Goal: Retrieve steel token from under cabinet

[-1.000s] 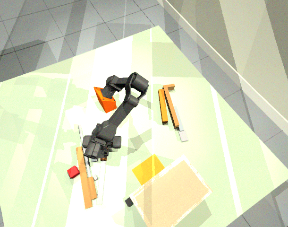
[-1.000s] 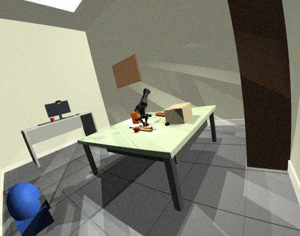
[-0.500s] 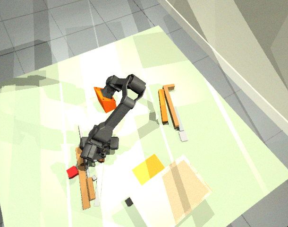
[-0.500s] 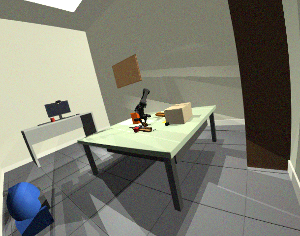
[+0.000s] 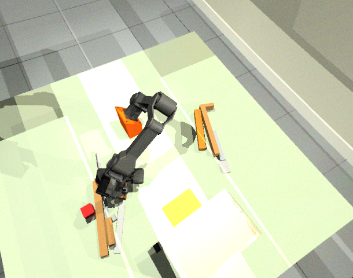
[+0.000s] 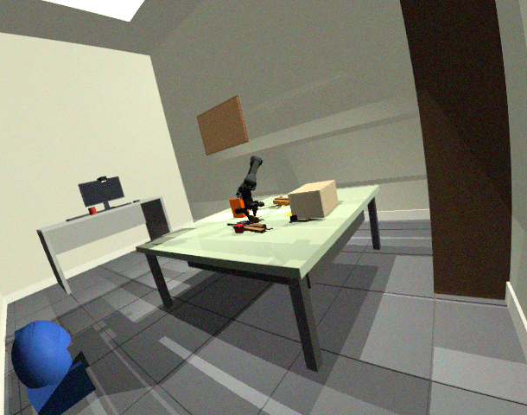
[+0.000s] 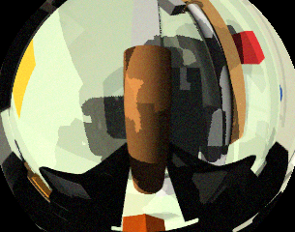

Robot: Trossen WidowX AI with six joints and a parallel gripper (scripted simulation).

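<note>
My gripper [image 5: 120, 196] [image 6: 253, 217] [image 7: 146, 146] is shut on the brown handle [image 7: 147, 97] of a tool with a long flat grey blade [image 5: 120, 226] [image 7: 145, 21]. It holds the tool low over the left part of the table, beside other tools. How high the blade is cannot be told. The pale box-like cabinet [image 5: 214, 233] [image 6: 313, 201] stands off to the blade's right in the top view. The yellow marked area [image 5: 181, 207] [image 7: 23, 82] lies in front of the cabinet, with nothing seen on it. The steel token is not visible; the vent slots cannot be made out.
A long wooden bar [image 5: 100, 221], a shorter wooden piece [image 5: 110, 231], a small grey block [image 5: 113, 218] and a red cube [image 5: 87, 210] [image 7: 250, 47] lie near the blade. An orange bar [image 5: 199, 128] and an L-shaped wooden bar [image 5: 209, 128] lie across the table. A black block [image 5: 157, 247] is beside the cabinet.
</note>
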